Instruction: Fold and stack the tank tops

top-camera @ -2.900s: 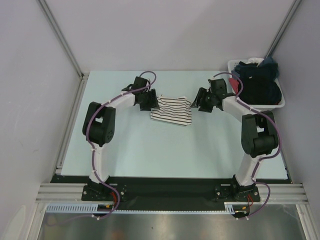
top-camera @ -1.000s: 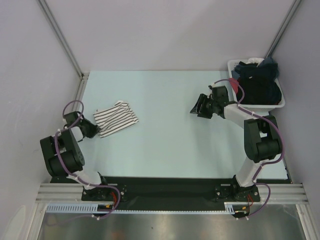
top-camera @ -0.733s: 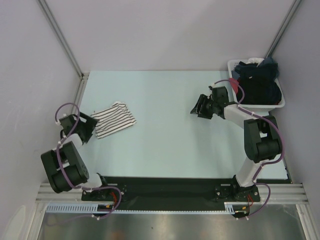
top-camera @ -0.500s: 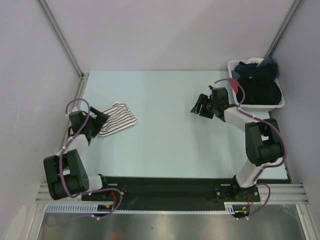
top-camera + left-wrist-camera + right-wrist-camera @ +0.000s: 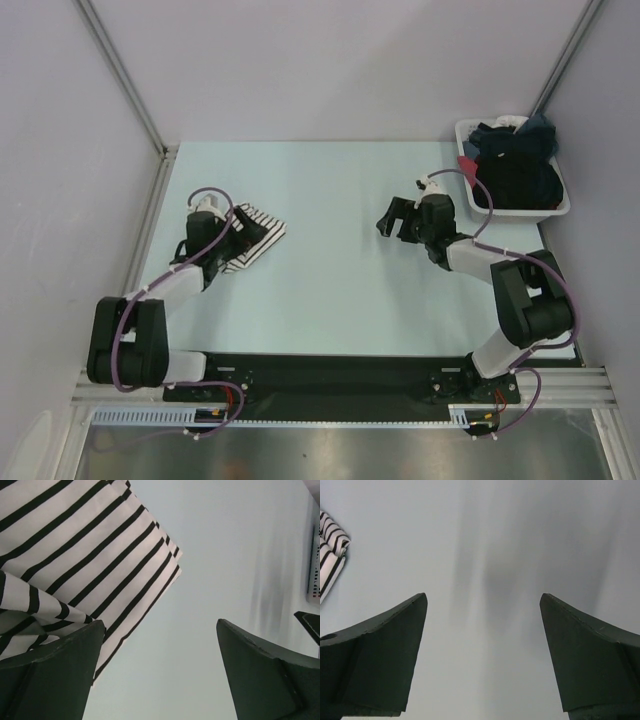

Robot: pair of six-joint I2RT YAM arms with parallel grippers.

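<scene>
Two end effectors: the left end effector (image 5: 160,630) and the right end effector (image 5: 482,600) are both standing with jaws wide apart, gripping nothing.
Striped tank top (image 5: 75,555): it is lying folded on the left part of the tabletop (image 5: 330,290), about midway between near and far. The left end effector is hanging at its near corner. One finger is overlapping a loose flap in the wrist view, and I cannot tell whether it is touching.
Black tank top: it is probably sitting among the dark clothes (image 5: 515,175) in the basket (image 5: 563,207) at the far right corner. I cannot pick it out from the heap.
Step in hand: judging by the layout, the striped piece is parked as the base of the stack and the arms are getting free to fetch the black one.
Doing it well: the left arm should be lifting straight up before swinging away, so the finger is not dragging the flap and undoing the fold. The right arm, being nearer the basket, should be pinching a single layer at a strap or hem and raising it clear of the rim.
Edges: the striped top's folded edges are lying fairly square, with one crumpled flap by the left finger. The garment is sitting near the tabletop's left border, yet clear of it.
Open room: a broad bare stretch is lying between the two arms and toward the far side, which looks like ample space for spreading and folding the next top.
</scene>
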